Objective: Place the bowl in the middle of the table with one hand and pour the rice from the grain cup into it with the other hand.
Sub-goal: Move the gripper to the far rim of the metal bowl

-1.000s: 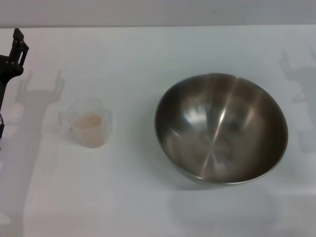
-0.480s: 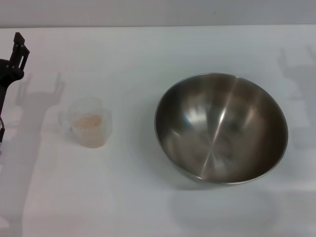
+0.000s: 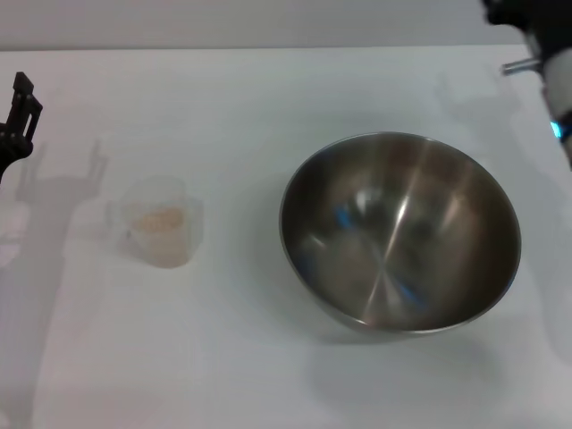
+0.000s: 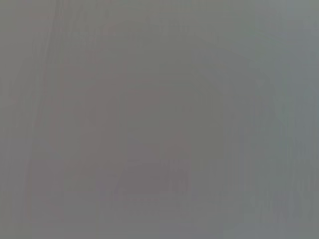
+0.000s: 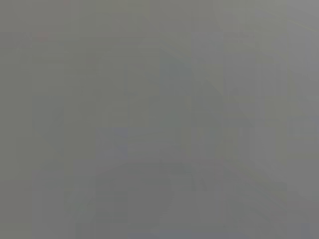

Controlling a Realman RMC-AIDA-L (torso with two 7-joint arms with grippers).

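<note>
Left gripper (image 3: 20, 112) at far left edge of frame, upper part; finger state cannot tell. Right gripper (image 3: 536, 36) entering upper right corner; fingers not shown, cannot tell. Neither touches anything.

Bowl (image 3: 399, 231) sits right of centre on table (image 3: 268, 89), empty. Likely rigid, slick steel; take by rim.

Grain cup (image 3: 162, 222) left of centre, upright, rice (image 3: 159, 217) inside. Likely light, tippy; grip the body or side handle.

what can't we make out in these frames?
- Left gripper: cut off by the head view's left edge; open or shut unreadable.
- Right gripper: cut off at the head view's top right corner.
- Both wrist views: flat grey, nothing recognisable.
- Grain cup: rice level unclear.
</note>
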